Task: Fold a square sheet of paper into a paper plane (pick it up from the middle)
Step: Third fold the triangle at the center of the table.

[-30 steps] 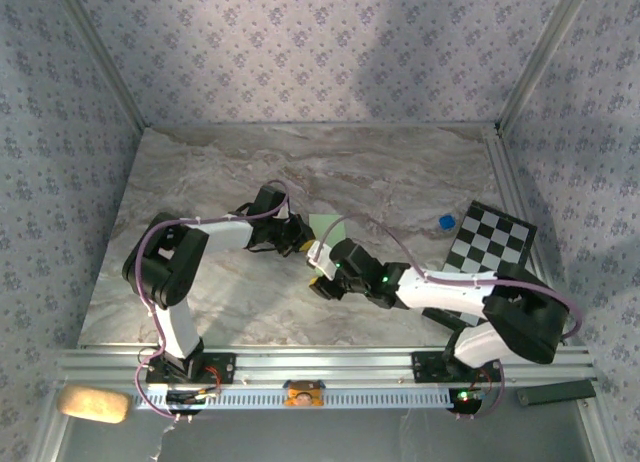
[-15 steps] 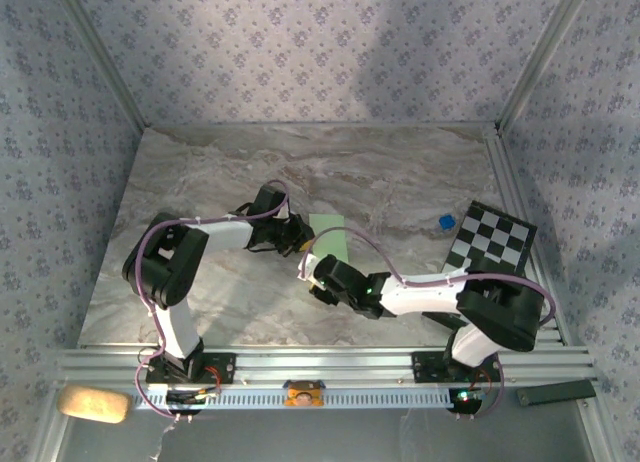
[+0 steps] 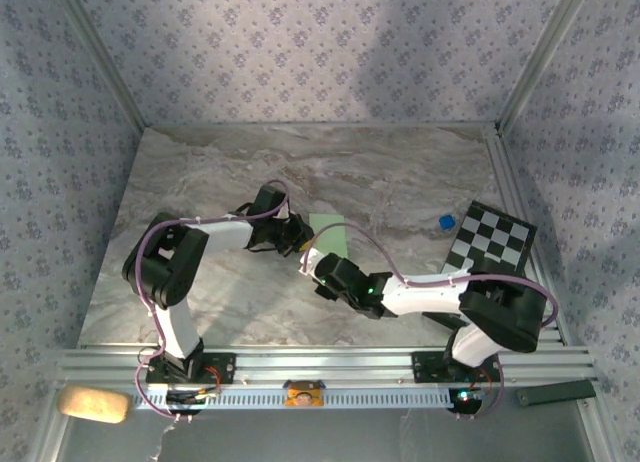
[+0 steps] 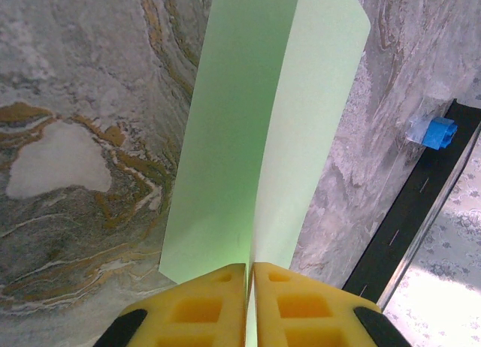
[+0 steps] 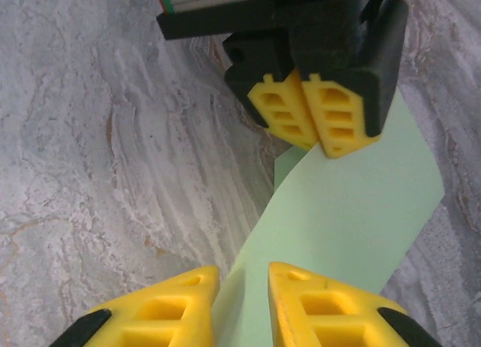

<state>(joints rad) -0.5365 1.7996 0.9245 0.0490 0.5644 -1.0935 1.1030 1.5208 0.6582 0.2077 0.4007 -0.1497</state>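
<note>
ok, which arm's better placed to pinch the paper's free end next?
Likely right: right fingers straddle the sheet at its free edge, slightly apart; left fingers are shut on its other end, anchoring it.

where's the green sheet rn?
Mid-table in the top view, the sheet sits between the two tools: one end pinched in the left tool, the other reaching into the open right tool.

left fingers point(image 4: 197, 311): pinching square sheet of paper point(image 4: 263, 137); sheet: creased lengthwise; marble table point(image 4: 75, 99) beneath
</note>
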